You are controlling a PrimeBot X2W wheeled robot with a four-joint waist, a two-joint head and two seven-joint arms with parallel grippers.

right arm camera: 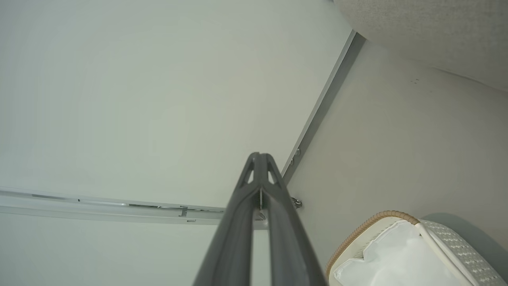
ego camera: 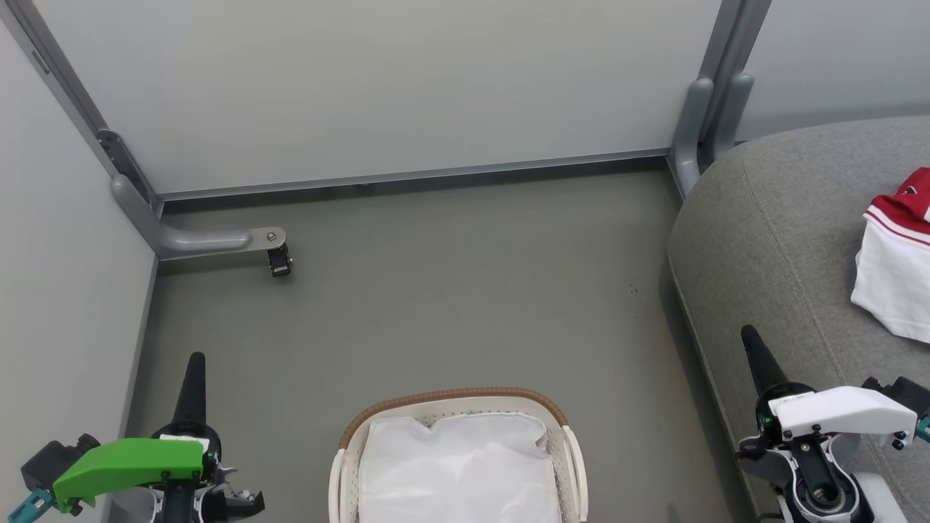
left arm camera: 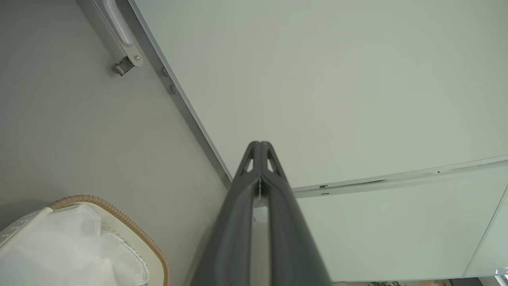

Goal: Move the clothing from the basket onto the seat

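Left pincer (ego camera: pixel 196 359) and right pincer (ego camera: pixel 748 334) pressed together, empty, basket (ego camera: pixel 450 396) between them. Clothing (ego camera: pixel 897 269) beyond my right one, on the seat (ego camera: pixel 763 232): looks soft, light; I'd pinch a bunched fold.

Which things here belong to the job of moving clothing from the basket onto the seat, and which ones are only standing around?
Belong to the job:
- basket
- seat
- red and white clothing, lying on the seat
- left gripper and right gripper, both shut

Only standing around:
- white liner sheet in the basket
- partition foot with its caster
- wall panel
- floor
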